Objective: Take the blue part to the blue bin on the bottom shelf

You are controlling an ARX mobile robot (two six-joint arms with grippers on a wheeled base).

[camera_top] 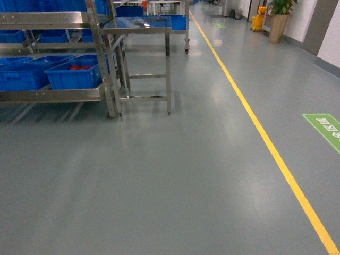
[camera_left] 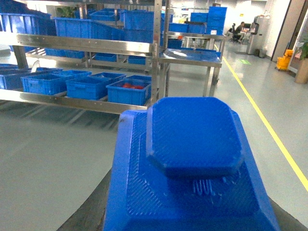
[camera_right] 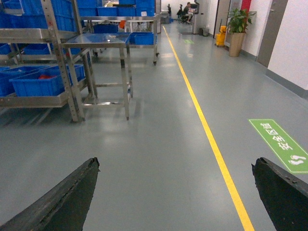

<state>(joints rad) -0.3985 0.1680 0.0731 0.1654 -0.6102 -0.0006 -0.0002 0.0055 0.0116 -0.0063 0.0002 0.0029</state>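
The left gripper (camera_left: pixel 192 211) holds the blue part (camera_left: pixel 192 163) off the grey floor (camera_top: pixel 175 180), level, facing the rack. The right gripper (camera_right: pixel 175 192) gapes wide. On the bottom shelf (camera_left: pixel 62 101), one blue bin (camera_left: pixel 128 91) contains red pieces (camera_left: pixel 132 86)

Yellow floor line (camera_top: pixel 265 141), steel table (camera_top: pixel 141 26), potted plant (camera_top: pixel 279 18).
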